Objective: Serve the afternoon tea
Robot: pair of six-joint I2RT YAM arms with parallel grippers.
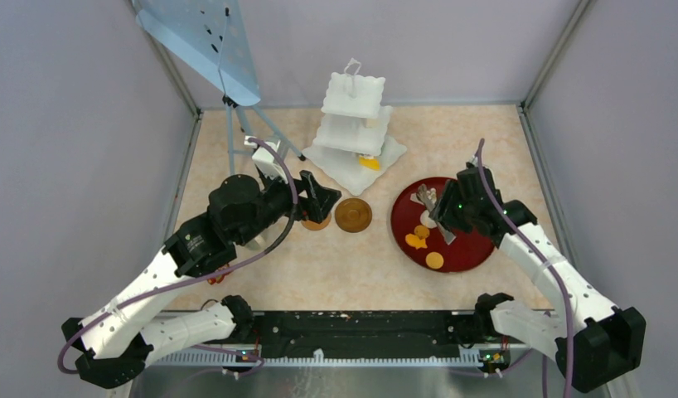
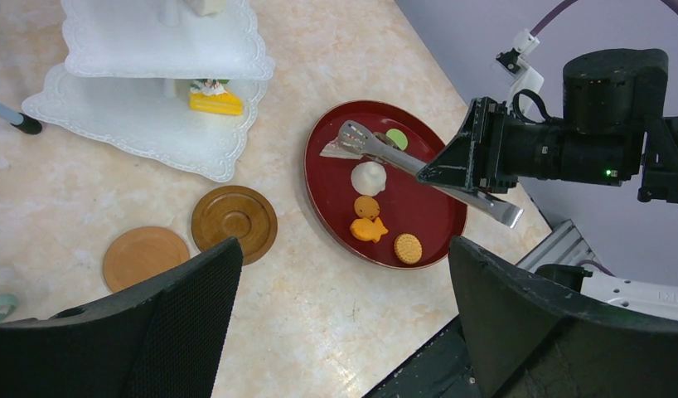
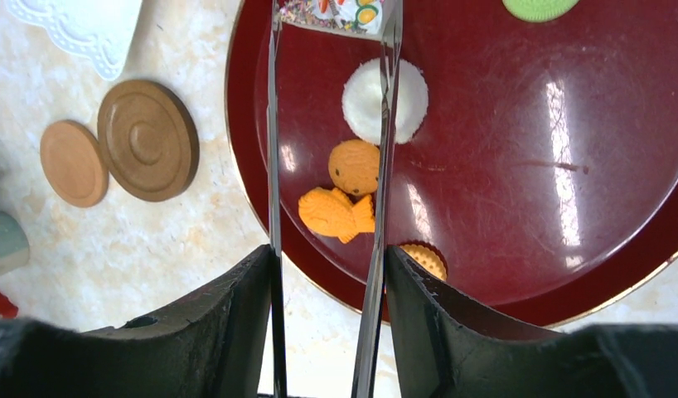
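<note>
The left arm (image 1: 145, 286) and right arm (image 1: 555, 278) are built alike, with white link shells dotted with rows of small holes and joined by rounded black joint housings. A purple cable (image 1: 482, 166) runs along each. The left end effector (image 1: 319, 201) and right end effector (image 3: 329, 253) have broad matte black fingers, and the left one's inner faces are finely gridded. A small green light (image 2: 607, 172) glows on the right wrist housing.

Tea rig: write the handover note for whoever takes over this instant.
Left gripper: open, empty, above the table near the wooden coasters.
Right gripper: shut on the tongs, tips over the red tray.
Done: yellow wedge on the stand's bottom tier.
To do: orange fish, cookie, biscuit, white round, green round, slice wait on the tray.
</note>
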